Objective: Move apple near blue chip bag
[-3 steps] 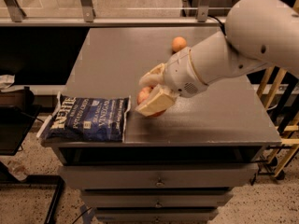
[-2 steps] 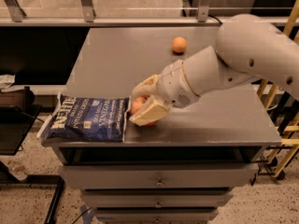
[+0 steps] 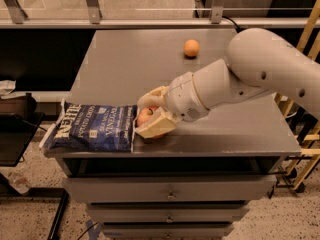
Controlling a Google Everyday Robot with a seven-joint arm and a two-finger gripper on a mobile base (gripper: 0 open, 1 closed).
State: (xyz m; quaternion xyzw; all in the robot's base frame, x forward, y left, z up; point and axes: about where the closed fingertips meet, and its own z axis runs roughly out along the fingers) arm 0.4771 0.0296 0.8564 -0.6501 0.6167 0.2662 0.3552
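The apple, red with pale patches, sits between the cream fingers of my gripper at the front of the grey table, low over its top. The gripper is shut on the apple. The blue chip bag lies flat at the front left corner, its right edge right beside the gripper and apple. My white arm reaches in from the right and hides part of the table behind it.
A small orange fruit sits at the back of the table. The table's front edge is just below the gripper, with drawers under it. A yellow frame stands at the right.
My gripper has carried the apple left and toward the front edge, down close to the chip bag's right side. The bag and the orange fruit have not moved.
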